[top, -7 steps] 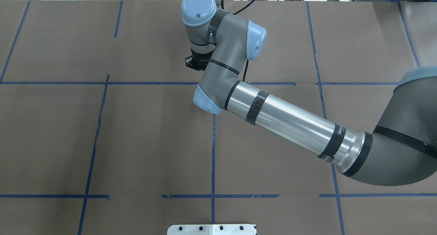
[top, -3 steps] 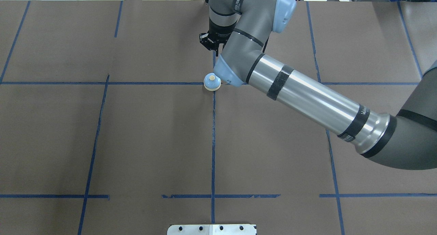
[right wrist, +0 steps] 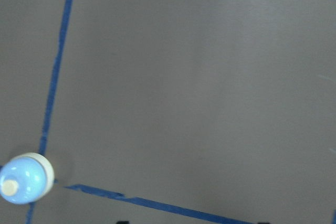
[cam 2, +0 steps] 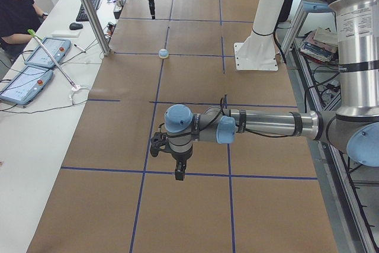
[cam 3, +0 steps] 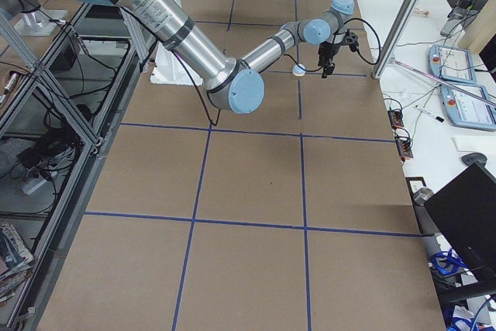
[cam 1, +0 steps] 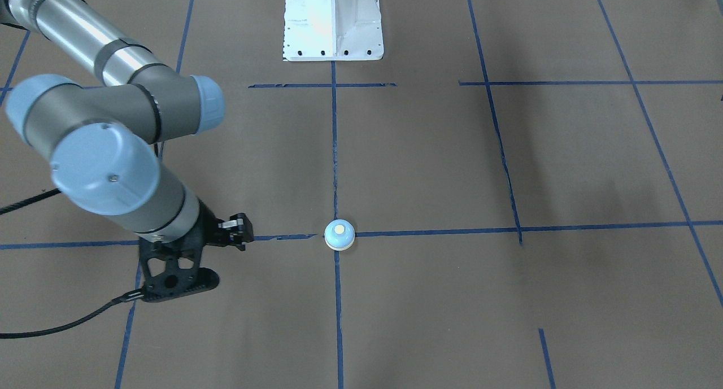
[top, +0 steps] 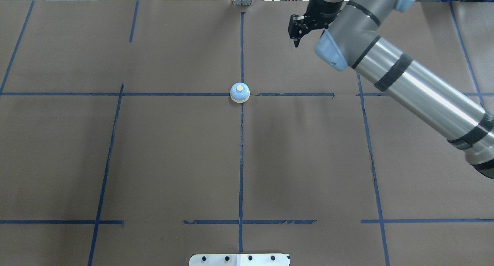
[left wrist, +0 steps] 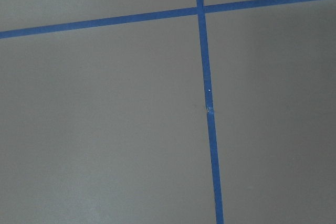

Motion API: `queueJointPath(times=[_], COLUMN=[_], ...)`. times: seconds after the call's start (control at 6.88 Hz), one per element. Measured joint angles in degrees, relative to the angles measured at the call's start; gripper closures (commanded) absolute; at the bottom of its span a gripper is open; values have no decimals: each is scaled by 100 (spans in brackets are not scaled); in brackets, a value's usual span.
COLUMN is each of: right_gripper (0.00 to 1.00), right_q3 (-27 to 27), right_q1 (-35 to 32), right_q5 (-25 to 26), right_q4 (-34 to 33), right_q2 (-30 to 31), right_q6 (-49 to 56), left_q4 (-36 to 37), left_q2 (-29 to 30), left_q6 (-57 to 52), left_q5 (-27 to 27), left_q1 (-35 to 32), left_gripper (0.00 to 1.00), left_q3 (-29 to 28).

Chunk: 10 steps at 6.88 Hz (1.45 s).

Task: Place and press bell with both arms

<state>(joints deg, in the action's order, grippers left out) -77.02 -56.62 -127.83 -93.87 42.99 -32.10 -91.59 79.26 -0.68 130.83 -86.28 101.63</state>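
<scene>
The bell (top: 239, 92) stands upright on the desk (top: 173, 161), right on the crossing of two blue tape lines (top: 241, 161) with its cream button (top: 239, 88) facing up. I judge both the placing and the pressing done. To press well, I had to bring one set of jaws squarely above the button and come straight down on its middle with a light, short push. The bell is small, and an off-centre or slanted touch would likely slide or tip it off the crossing. I also had to keep the other arm well out of the way. My right arm (top: 417, 84) reaches to the far right part of the desk, with the right jaws raised and well apart from the bell, which lies nearer and to their left. In the right wrist view the bell sits in the bottom left corner, and two dark tips barely show at the bottom edge, wide of each other, so I read the right jaws as apart. My left arm (cam 2: 266, 124) hangs over the left end of the desk, and the bell is well off to its right. The left wrist view shows only tape and desk, so I cannot tell how the left jaws stand.
</scene>
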Motion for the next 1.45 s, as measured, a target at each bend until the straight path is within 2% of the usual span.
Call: queueJointPath(times=[0.29, 0.58, 0.73, 1.02, 1.45], right_gripper=[0, 0, 0, 0, 0], right_q3=[-1182, -2286, -2599, -2779, -2775], right_q1=[-600, -1145, -1528, -2383, -3120], right_q5=[-46, -57, -122, -468, -561], right_q4=[-587, -719, -730, -705, -678], right_q2=[1148, 2590, 3256, 4407, 5446], right_q6=[1351, 2435, 3082, 4105, 4283], left_q4=[10, -31, -74, -84, -72], left_q2=[-4, -101, -240, -350, -416], left_q6=[6, -19, -33, -28, -26], left_q5=[313, 849, 906, 917, 796], left_q1=[1, -23, -61, -192, -256], left_gripper=[0, 0, 0, 0, 0], left_q3=[-28, -94, -103, -82, -77])
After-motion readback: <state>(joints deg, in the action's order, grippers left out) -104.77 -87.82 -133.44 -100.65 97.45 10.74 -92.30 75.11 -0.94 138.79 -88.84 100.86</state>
